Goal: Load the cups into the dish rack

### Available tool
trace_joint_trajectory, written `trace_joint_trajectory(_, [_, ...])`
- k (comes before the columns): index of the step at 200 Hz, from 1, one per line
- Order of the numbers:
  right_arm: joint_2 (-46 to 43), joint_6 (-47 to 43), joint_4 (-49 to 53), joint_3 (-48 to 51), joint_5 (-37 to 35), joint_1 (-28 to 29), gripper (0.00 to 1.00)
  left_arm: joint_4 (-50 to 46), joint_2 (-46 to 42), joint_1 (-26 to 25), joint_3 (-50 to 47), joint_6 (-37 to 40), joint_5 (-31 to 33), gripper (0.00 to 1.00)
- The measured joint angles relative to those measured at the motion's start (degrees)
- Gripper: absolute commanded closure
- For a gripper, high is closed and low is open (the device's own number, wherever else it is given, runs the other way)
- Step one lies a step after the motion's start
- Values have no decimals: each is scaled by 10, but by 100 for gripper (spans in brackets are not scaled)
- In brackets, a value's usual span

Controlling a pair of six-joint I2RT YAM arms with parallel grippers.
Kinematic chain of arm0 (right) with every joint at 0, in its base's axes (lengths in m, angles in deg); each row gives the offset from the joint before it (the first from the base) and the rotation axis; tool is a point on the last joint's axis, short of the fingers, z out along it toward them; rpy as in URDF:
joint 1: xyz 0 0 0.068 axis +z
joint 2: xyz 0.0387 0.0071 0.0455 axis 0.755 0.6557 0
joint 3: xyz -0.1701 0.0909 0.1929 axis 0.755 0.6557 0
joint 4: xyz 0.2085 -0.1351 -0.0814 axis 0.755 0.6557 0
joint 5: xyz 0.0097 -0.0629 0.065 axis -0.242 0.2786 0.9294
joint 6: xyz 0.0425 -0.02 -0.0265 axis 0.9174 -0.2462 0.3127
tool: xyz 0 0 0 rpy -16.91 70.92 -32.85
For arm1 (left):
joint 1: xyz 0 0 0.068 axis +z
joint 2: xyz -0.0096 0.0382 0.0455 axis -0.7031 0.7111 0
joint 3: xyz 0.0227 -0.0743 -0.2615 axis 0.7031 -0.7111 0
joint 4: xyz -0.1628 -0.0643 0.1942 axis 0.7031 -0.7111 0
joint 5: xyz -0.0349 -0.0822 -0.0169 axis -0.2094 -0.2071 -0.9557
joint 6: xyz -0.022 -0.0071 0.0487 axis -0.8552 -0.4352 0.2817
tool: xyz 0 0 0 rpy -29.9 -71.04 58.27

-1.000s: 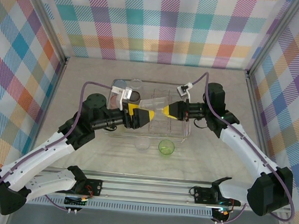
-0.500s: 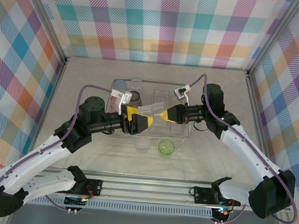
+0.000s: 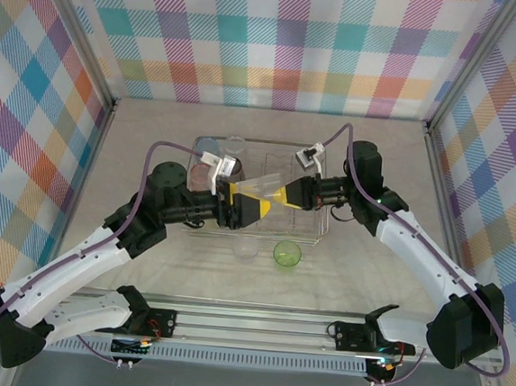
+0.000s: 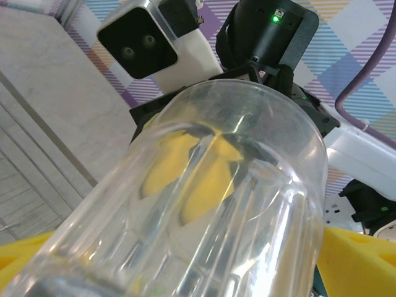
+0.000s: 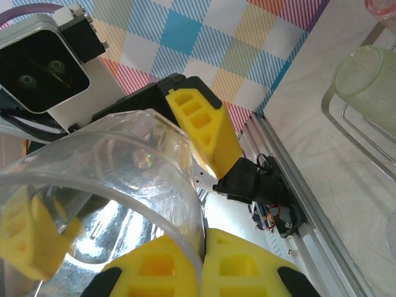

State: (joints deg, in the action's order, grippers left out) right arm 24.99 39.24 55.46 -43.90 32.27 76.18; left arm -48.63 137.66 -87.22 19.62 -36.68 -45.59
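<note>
A clear cup (image 3: 263, 190) hangs on its side above the dish rack (image 3: 320, 224), held between the two arms. My right gripper (image 3: 280, 193) is shut on its rim, one finger inside and one outside, as the right wrist view shows (image 5: 203, 242). My left gripper (image 3: 255, 202) reaches in from the other end, open, with its yellow fingers (image 4: 359, 260) wide on either side of the cup's base (image 4: 235, 185). More cups stand in the rack's back left: a bluish one (image 3: 207, 144), a clear one (image 3: 235, 142) and a dark one (image 3: 227, 165).
On the table in front of the rack stand a clear cup (image 3: 247, 248) and a yellow-green cup (image 3: 287, 252). The right wrist view shows a pale green cup (image 5: 370, 79). Checked walls close in the back and both sides.
Both grippers have drifted slightly towards the front. The right gripper's hold on the rim is unchanged.
</note>
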Motion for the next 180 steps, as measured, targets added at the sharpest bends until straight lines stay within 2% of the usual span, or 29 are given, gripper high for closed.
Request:
trace_joint_trajectory(34, [13, 12, -17, 0, 9, 0, 100, 3, 6, 3, 0, -15, -5, 30])
trace_joint_trajectory(56, [17, 17, -18, 0, 11, -2, 93, 3, 10, 4, 0, -18, -5, 40])
trace_joint_trajectory(74, [19, 22, -17, -2, 8, -1, 68, 3, 11, 3, 0, -21, -3, 47])
trace_joint_trajectory(91, [20, 15, -14, -8, 5, 3, 38, -7, 18, 3, 0, -24, 0, 54])
trace_joint_trajectory(106, [20, -7, 17, -20, -15, 2, 14, -17, 20, 3, 1, -24, 5, 64])
trace_joint_trajectory(120, [19, -43, 77, -36, -51, -1, 3, -36, 14, 3, 10, -22, 21, 75])
trace_joint_trajectory(127, [18, -61, 115, -46, -80, -2, 0, -52, 12, 3, 17, -19, 33, 82])
trace_joint_trajectory(140, [10, -96, 177, -57, -134, -6, 1, -95, 8, 3, 35, -14, 67, 90])
trace_joint_trajectory(180, [-63, -155, 322, -27, -333, -46, 1, -282, 39, 3, 110, 2, 195, 95])
